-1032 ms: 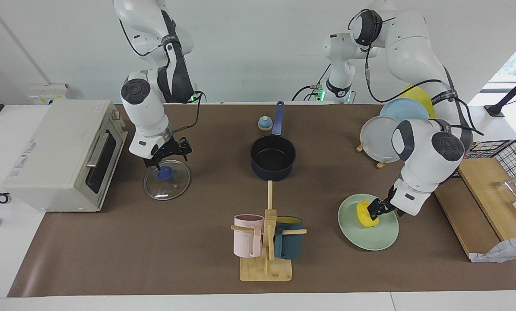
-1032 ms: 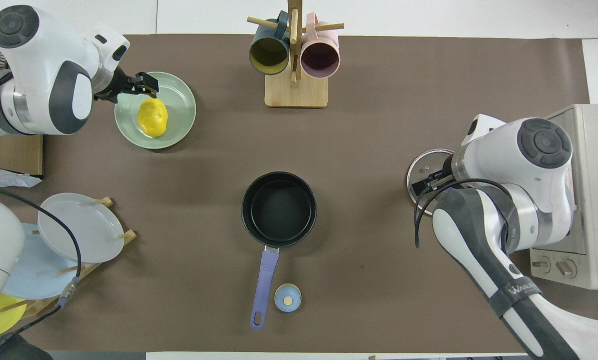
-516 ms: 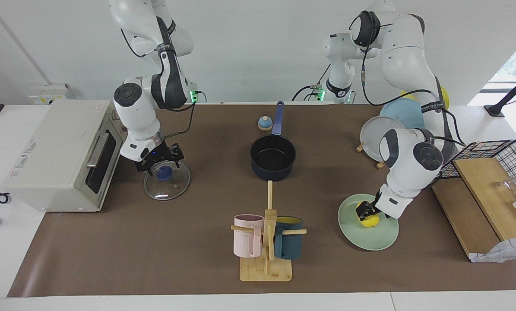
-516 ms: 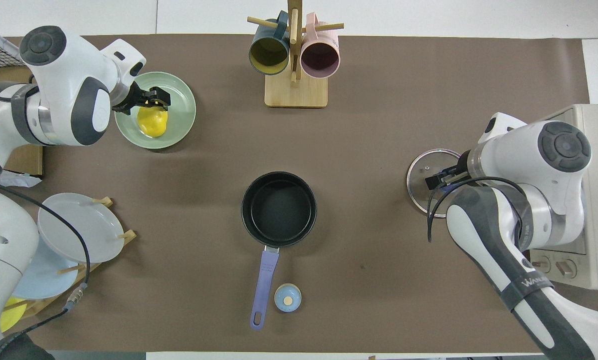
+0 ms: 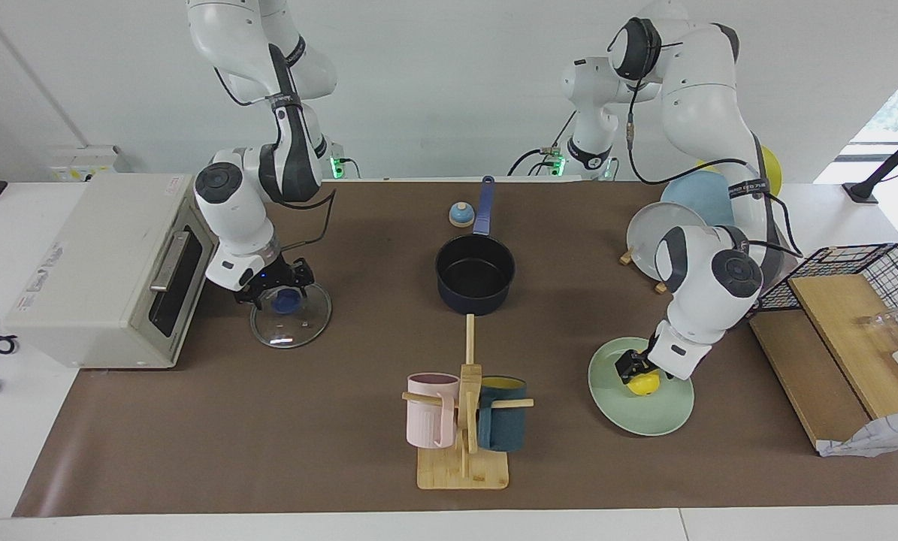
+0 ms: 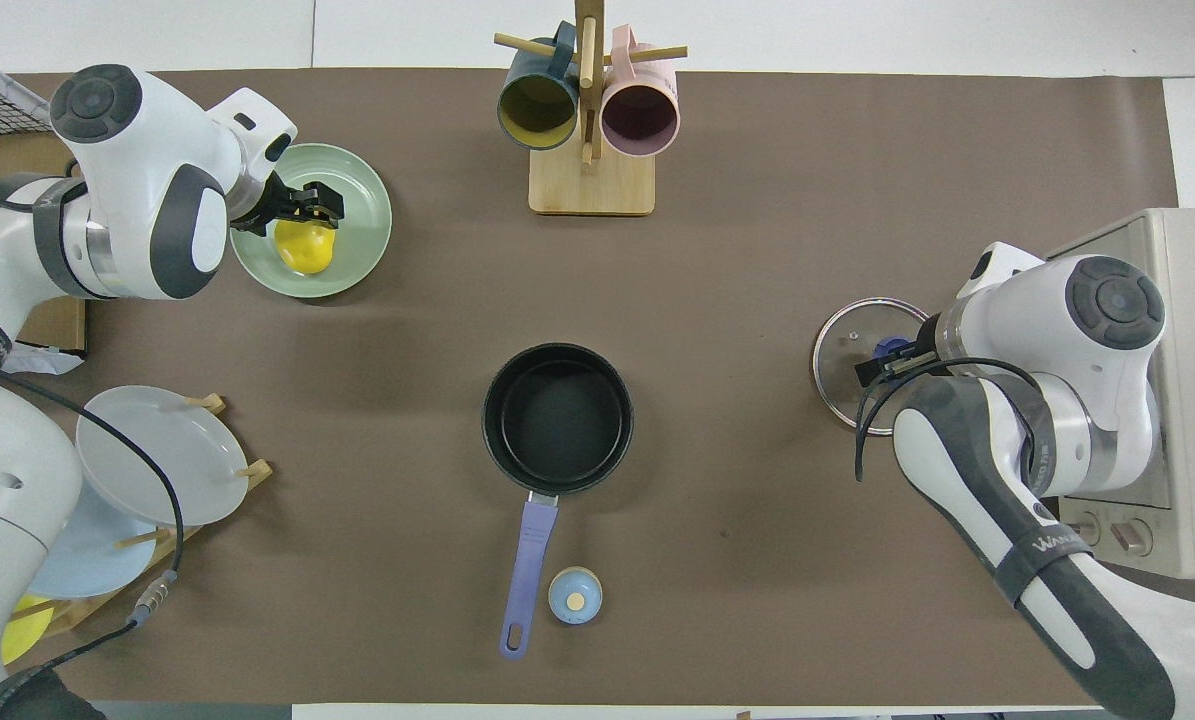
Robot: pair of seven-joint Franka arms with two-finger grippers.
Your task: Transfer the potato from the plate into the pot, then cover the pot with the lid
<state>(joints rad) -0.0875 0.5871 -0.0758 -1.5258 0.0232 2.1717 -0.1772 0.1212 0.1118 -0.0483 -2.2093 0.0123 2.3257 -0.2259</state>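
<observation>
The potato [image 5: 642, 382] lies on the green plate [image 5: 659, 417], at about ten o'clock from the middle of the plate in the facing view. The plate stands toward the left arm's end of the table, at about four o'clock from the pot [image 5: 475, 279] in that view. The left gripper [image 5: 633, 367] is low over the plate and sits at the top of the potato. Its fingers [image 6: 319, 193] are apart, one at each side of the potato's upper end, but I cannot tell if they press it.

The pot is in the middle of the table and nothing is in it. Its long blue handle [image 6: 527, 566] points to six o'clock in the overhead view, toward the robots. A small blue dome [image 6: 574, 595] stands just beside the end of the handle.

The glass lid [image 5: 291, 313] lies flat on the table toward the right arm's end, at about nine o'clock from the pot in the facing view, in front of the toaster oven [image 5: 110, 267]. The right gripper [image 5: 277, 289] is down at the blue knob [image 5: 288, 300] of the lid. Its fingers are apart, not pressed on the knob.

A mug rack [image 5: 464, 428] with a pink mug [image 5: 430, 419] and a dark teal mug [image 5: 503, 422] stands at six o'clock from the pot in the facing view, farther from the robots.
</observation>
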